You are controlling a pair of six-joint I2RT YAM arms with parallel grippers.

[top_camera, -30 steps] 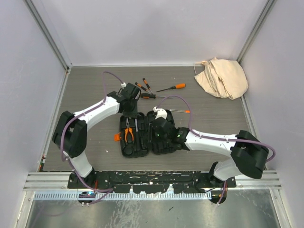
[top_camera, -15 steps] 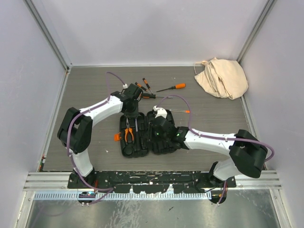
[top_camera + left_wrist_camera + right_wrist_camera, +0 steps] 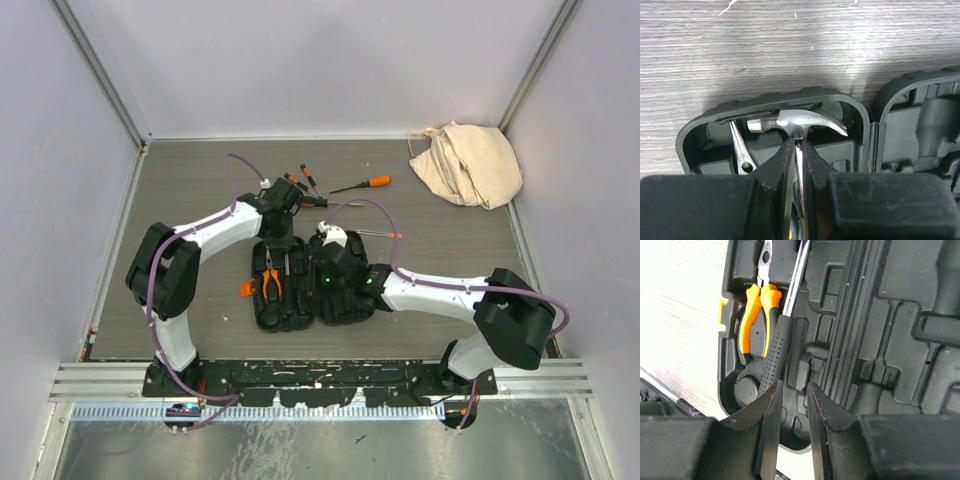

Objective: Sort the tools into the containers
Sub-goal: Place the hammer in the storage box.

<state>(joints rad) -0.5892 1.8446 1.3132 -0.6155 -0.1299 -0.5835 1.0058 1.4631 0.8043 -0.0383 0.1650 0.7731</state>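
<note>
Clamping the hammer [image 3: 802, 121] by its chrome neck just under the head, the left gripper [image 3: 797, 150] has it inside the open tool case [image 3: 694, 134] directly below. Right gripper [image 3: 795, 386], fingers barely parted and empty, sits over the case near its hinge, with orange pliers [image 3: 756, 315] slotted to its left.

Hammer [image 3: 800, 120] shaft mostly behind left tool [image 3: 797, 146]

Left gripper [image 3: 796, 150] on hammer [image 3: 805, 122] swung slightly right; right gripper [image 3: 792, 390] crept left over tool case [image 3: 880, 340].
</note>
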